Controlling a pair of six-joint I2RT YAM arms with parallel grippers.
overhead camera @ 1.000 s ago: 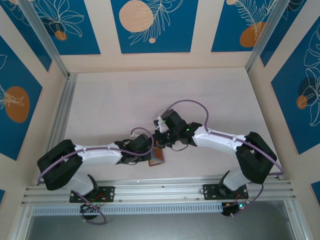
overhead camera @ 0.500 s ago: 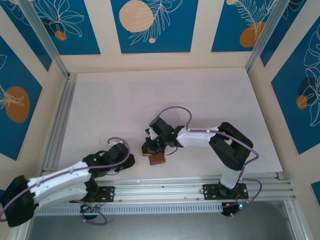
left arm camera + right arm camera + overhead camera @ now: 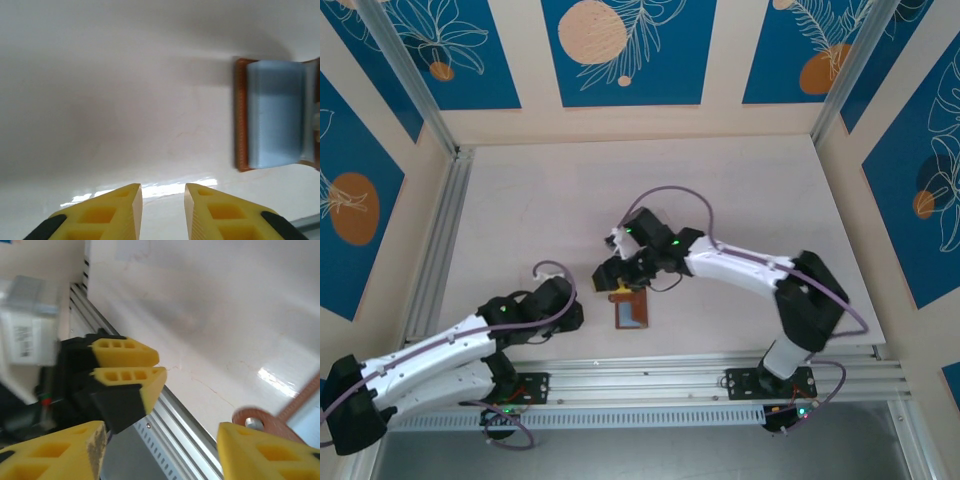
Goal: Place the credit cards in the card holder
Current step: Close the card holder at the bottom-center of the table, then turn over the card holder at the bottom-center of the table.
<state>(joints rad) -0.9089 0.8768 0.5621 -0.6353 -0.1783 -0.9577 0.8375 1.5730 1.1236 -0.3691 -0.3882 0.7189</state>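
The card holder [image 3: 630, 312] lies open and flat on the table, a brown leather wallet with its blue-grey lining up. The left wrist view has it at the right edge [image 3: 275, 115]. The credit cards are hidden from me. My right gripper [image 3: 618, 283] hovers at the wallet's far end, open wide with nothing between its jaws [image 3: 161, 429]; the wallet's brown tab with its snap [image 3: 257, 419] sits beside one finger. My left gripper [image 3: 575, 314] is a short way left of the wallet, open by a narrow gap [image 3: 162, 192] and empty. Its yellow fingers [image 3: 127, 365] face the right wrist camera.
An aluminium rail [image 3: 640, 372] runs along the near table edge, just below the wallet. Another rail [image 3: 440, 240] lines the left side. Patterned walls enclose the table. Bare tabletop [image 3: 650, 190] stretches beyond both arms.
The left arm has pulled back to the left, off the wallet, and its jaws have parted. The right gripper has opened wide. The wallet now lies flat with its lining showing.
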